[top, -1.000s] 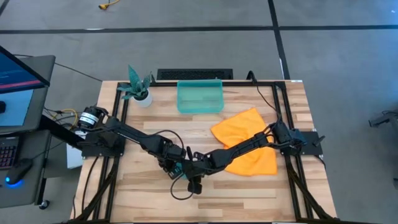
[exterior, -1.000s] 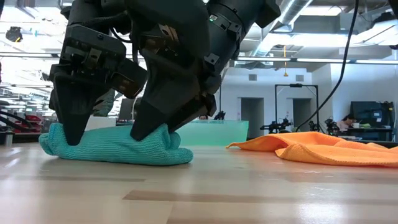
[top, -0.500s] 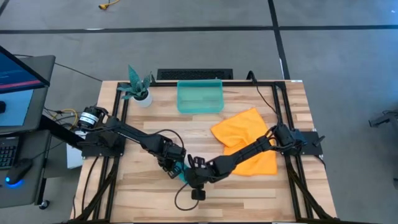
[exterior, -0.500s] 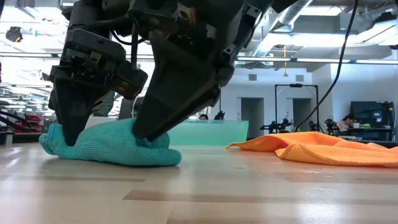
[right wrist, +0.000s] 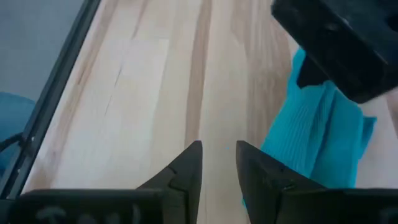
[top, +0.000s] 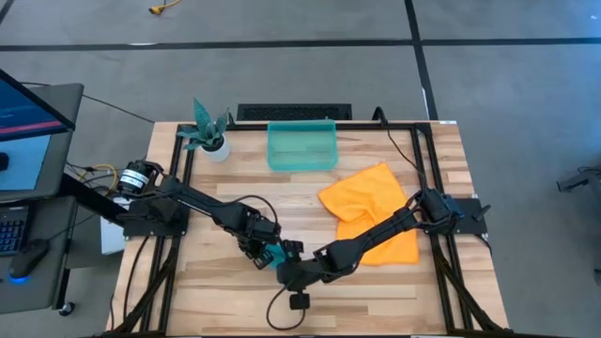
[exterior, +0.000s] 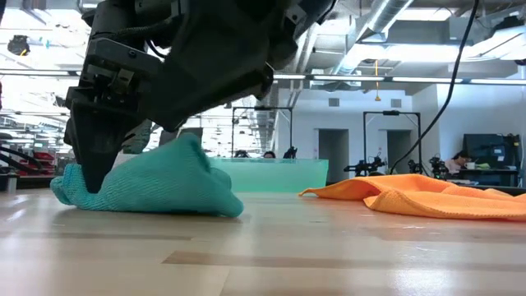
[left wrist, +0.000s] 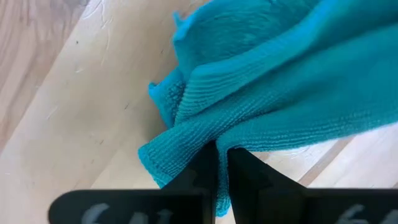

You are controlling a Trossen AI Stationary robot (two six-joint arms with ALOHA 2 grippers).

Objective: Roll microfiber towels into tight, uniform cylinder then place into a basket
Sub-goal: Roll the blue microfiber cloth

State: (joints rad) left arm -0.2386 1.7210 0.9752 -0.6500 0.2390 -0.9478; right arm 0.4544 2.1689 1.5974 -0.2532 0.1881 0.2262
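Lower centre of the high view: left pincer point(left wrist: 217, 165) clamped on the teal towel point(exterior: 156, 181) – right pincer point(right wrist: 217, 162) beside it, seemingly slightly apart.

Grey floor point(top: 282, 75) crossed by dark lines; pale wood plank table point(top: 376, 291) in black frame; monitor point(top: 28, 99) on side desk; white walls point(exterior: 345, 131), ceiling strip lights point(exterior: 411, 80), black metal stand point(exterior: 386, 140) beyond

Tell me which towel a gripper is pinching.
The teal towel, clamped in the left gripper near the table's front; the orange towel lies loose beside the basket.
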